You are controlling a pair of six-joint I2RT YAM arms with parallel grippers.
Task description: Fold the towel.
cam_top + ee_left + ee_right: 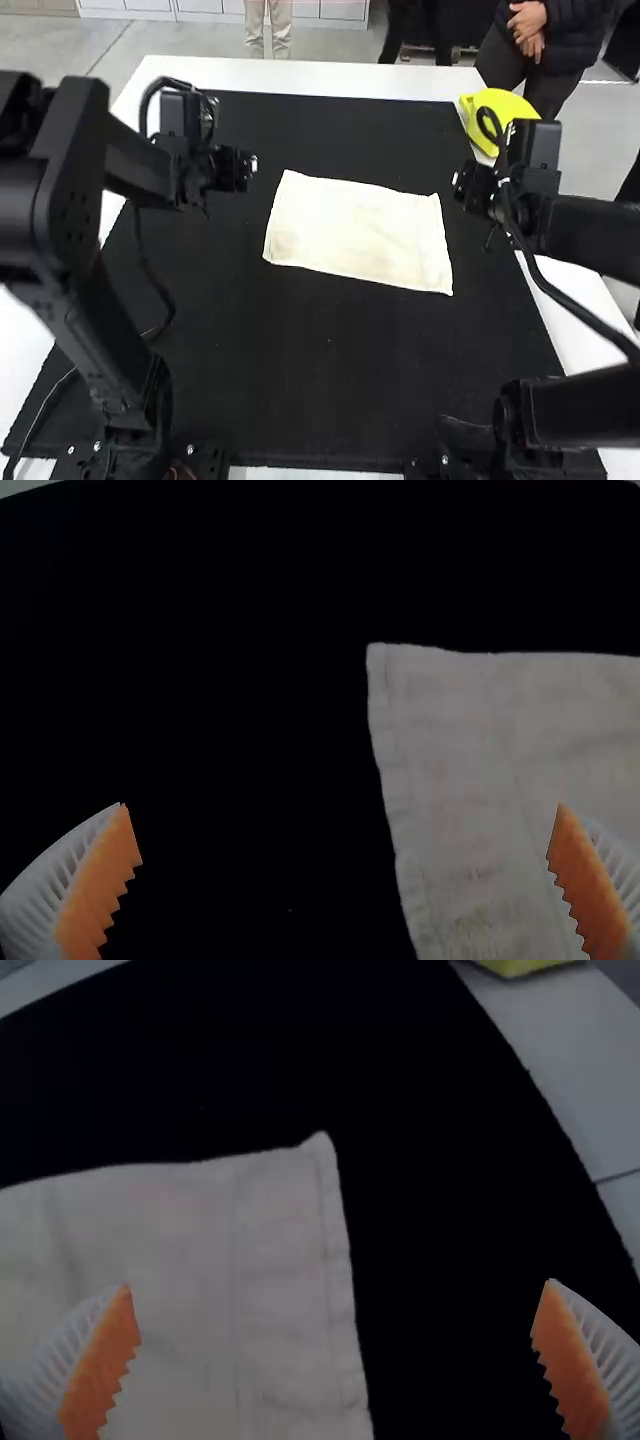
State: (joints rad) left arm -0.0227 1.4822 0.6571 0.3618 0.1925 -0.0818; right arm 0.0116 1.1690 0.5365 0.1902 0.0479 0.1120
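Probably light and limp, the towel (360, 230) should bend easily without harm; pinch it low at its far left corner (382, 660) and far right corner (318, 1152), lifting both together so it won't skew. It lies spread flat on a black mat (300, 350) over the counter (300, 75). Left jaws and right jaws both stand wide apart, gripping nothing. What looks like a yellow hard hat (508, 100) sits by the counter's far right edge, its inside hidden
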